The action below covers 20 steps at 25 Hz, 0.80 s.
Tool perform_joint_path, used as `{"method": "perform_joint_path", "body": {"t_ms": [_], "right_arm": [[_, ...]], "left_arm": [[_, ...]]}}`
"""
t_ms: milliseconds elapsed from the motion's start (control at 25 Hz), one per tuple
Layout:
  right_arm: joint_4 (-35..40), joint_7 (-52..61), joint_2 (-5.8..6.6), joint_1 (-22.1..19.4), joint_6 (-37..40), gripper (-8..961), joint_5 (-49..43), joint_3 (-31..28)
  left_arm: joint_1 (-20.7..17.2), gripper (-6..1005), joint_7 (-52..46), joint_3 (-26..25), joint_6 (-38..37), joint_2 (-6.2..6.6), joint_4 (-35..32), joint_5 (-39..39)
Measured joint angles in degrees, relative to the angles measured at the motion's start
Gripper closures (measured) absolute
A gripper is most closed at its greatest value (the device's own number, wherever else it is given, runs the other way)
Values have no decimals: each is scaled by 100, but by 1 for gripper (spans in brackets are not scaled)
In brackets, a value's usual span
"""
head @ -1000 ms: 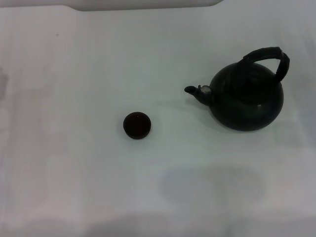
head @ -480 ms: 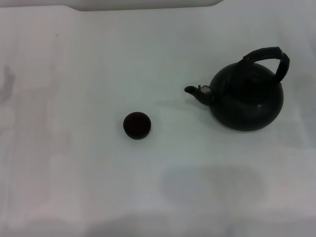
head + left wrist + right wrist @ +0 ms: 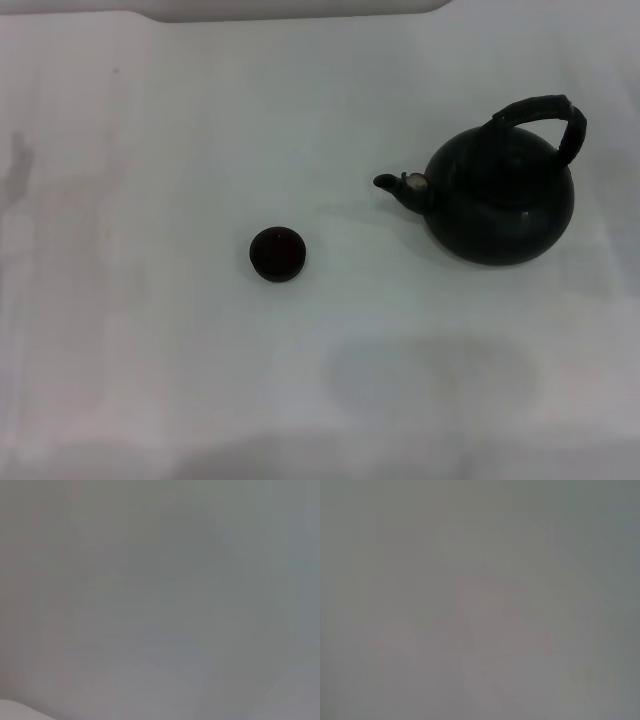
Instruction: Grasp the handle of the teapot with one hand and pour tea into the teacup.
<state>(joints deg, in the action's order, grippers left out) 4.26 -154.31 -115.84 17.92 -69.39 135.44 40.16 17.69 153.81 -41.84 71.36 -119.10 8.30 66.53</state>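
The glossy black teapot stands upright on the white table at the right in the head view, its short spout with a black tip pointing left. Its thick ribbed black bail handle arches over the top. The tiny dark teacup sits upright to the left of the spout, well apart from the pot. Neither gripper shows in any view. Both wrist views show only plain pale surface.
The white table fills the head view. Its far edge runs along the top. A faint shadow lies near the front, and a faint mark at the far left.
The teapot and the teacup have not moved. The faint mark at the far left edge has grown a little more distinct.
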Motion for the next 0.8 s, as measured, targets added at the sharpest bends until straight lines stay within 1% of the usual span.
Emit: {"method": "perform_joint_path", "body": {"t_ms": [800], "right_arm": [[-44, 6, 0, 2, -14, 215, 0, 0]], "left_arm": [[-20, 111, 0, -1, 0, 0, 70, 1]]}}
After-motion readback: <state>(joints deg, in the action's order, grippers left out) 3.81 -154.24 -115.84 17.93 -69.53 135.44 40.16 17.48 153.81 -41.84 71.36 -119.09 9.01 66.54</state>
